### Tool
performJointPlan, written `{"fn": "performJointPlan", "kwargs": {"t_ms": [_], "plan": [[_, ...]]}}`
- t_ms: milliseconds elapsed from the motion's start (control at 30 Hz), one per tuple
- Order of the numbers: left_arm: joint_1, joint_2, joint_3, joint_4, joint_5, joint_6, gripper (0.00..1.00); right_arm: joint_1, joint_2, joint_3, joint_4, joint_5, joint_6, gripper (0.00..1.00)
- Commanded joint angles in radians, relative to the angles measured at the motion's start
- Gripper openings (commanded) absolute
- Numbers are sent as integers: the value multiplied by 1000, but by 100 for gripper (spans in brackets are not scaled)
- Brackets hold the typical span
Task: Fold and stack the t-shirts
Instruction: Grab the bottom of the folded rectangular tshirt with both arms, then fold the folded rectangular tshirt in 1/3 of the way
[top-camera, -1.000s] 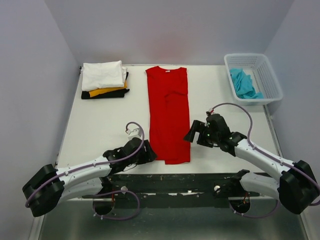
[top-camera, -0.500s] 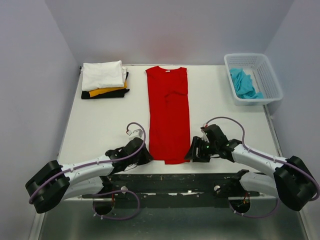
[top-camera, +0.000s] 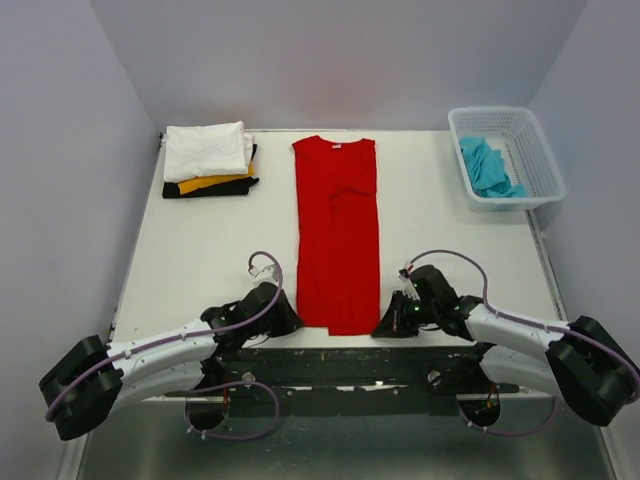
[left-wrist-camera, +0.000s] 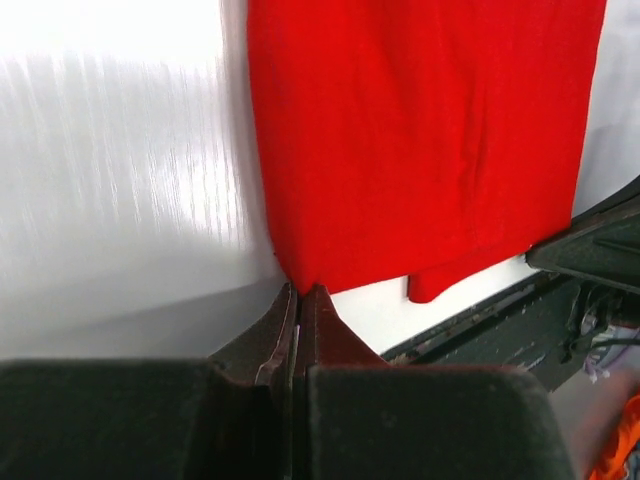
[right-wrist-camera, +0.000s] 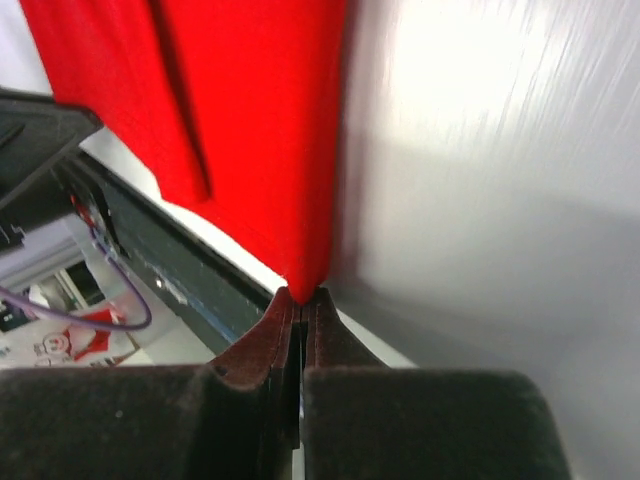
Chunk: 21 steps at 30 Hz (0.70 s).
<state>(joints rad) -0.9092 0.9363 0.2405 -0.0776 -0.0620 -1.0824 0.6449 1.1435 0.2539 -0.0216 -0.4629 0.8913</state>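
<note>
Now left hand (top-camera: 296, 321), right hand (top-camera: 381, 329) tight on tee (top-camera: 338, 230)

On my feed both arms match: the left arm (top-camera: 165, 347) and the right arm (top-camera: 515, 327) carry white link shells between bulky black joint housings. A lavender cable (top-camera: 266, 254) runs along each and loops free near the wrist. The left pincer (left-wrist-camera: 300, 292) and right pincer (right-wrist-camera: 300, 297) show dark tapered fingers ahead of a matte black body.
</note>
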Motion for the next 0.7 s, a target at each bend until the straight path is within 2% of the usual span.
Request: {"fn": "performJointPlan", "kwargs": {"t_ms": [0, 100, 167, 267, 367, 467, 667], "plan": [[-71, -91, -68, -49, 61, -57, 0, 56, -161, -45, -169, 18, 20, 1], [-169, -135, -71, -62, 60, -106, 0, 92, -308, -53, -242, 3, 48, 1], [-222, -160, -49, -103, 11, -121, 0, 98, -377, -63, -256, -9, 60, 1], [-238, -191, -25, -151, -28, -119, 0, 99, -443, -60, -244, 25, 66, 1], [-234, -203, 2, -133, -64, -96, 0, 98, -460, -32, -207, 97, 69, 1], [-188, -179, 60, -112, -86, -50, 0, 99, -419, 18, -169, 218, 73, 1], [2, -105, 165, -49, -47, 60, 0, 99, -237, 165, -97, 451, 65, 1]]}}
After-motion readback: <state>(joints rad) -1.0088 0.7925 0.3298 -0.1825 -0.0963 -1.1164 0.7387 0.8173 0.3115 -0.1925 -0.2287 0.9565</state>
